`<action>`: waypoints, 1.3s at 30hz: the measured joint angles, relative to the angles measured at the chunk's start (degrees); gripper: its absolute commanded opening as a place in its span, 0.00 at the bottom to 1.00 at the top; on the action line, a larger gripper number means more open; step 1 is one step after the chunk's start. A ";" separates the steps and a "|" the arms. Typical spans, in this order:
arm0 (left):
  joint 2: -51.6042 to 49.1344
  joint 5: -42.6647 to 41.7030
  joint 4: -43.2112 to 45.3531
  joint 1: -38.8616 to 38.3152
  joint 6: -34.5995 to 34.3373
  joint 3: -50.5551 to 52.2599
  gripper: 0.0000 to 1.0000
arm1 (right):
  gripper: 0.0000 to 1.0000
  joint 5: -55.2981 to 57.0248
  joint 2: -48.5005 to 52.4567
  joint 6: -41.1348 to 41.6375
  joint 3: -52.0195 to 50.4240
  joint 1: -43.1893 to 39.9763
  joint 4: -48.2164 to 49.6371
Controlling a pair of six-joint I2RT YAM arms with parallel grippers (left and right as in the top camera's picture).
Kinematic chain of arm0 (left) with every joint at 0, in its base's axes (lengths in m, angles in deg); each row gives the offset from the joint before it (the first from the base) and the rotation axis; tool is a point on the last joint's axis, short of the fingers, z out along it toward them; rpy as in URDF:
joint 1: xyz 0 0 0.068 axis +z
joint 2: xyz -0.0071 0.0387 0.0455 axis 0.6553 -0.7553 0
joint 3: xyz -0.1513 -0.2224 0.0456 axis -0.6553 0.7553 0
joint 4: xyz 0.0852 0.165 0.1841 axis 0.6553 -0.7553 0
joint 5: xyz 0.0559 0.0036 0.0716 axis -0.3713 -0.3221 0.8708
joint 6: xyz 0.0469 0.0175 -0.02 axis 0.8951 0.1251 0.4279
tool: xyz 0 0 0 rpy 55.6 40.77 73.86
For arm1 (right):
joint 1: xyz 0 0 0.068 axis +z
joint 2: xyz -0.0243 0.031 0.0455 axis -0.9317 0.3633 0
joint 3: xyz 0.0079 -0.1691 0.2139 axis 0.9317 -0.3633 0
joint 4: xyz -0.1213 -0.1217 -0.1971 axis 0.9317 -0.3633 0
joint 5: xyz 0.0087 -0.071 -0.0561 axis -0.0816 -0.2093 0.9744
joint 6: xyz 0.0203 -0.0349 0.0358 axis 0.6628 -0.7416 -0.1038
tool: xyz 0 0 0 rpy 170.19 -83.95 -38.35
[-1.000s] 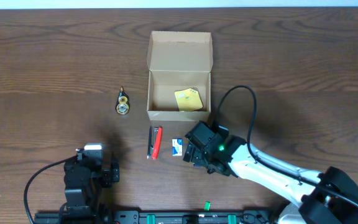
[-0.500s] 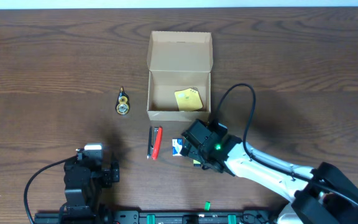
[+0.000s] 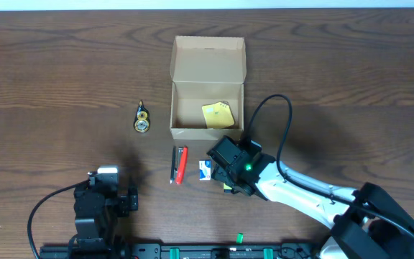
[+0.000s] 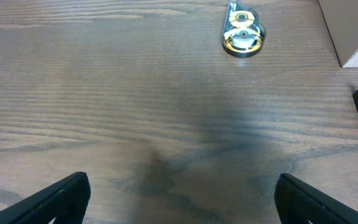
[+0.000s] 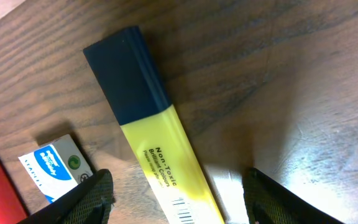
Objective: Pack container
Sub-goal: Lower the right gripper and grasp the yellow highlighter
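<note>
The container point(image 3: 208, 57), a tan cardboard box with its flap lid open, stands at centre back with a pale-yellow pad point(image 3: 218, 114) inside. My right gripper point(image 5: 179, 202) is low over the table just in front of it, open. Its fingers point(image 5: 93, 196) straddle a yellow highlighter point(image 5: 163, 140) with a dark blue cap, and a gap shows on each side. From overhead that gripper point(image 3: 226, 175) covers the highlighter. My left gripper point(image 4: 182, 199) is wide open over bare wood at the front left, holding nothing.
A small blue-and-white box point(image 3: 205, 170) lies just left of the right gripper, with a red-and-black stapler point(image 3: 180, 165) beyond it. A gold tape roll point(image 3: 142, 119) sits left of the container. The right arm's cable loops up beside the box's right wall.
The right gripper has shifted a little left and toward the container, and its jaws have narrowed around the highlighter. The left arm has not moved.
</note>
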 measured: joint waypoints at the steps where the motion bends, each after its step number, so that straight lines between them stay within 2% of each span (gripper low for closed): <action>1: 0.00 0.00 0.00 -0.02 0.00 0.00 0.96 | 0.67 -0.15 0.07 0.15 0.13 0.00 -0.96; 7: 0.00 0.00 0.00 -0.02 0.00 0.00 0.96 | 0.68 -0.15 0.09 1.49 0.46 0.00 -5.53; 16: 0.00 0.00 0.00 -0.02 0.00 0.00 0.96 | 0.68 -0.02 0.11 3.50 0.46 0.00 -6.36; 23: 0.00 0.00 0.00 -0.02 0.00 0.00 0.96 | 0.61 0.13 1.46 3.72 1.14 0.00 -5.86; 27: 0.00 0.00 0.00 -0.02 0.00 0.00 0.96 | 0.49 0.39 2.73 3.69 2.12 0.00 -5.38; 30: 0.00 -0.02 -0.02 -0.02 0.00 0.00 0.96 | 0.31 0.61 3.08 3.67 2.29 0.00 -4.96; 31: 0.00 0.00 0.02 0.00 0.00 0.00 0.96 | 0.28 0.59 3.17 3.54 2.34 0.00 -4.92; 39: 0.00 0.00 0.00 -0.02 0.00 0.00 0.96 | 0.16 0.50 4.70 3.17 4.92 0.00 -8.61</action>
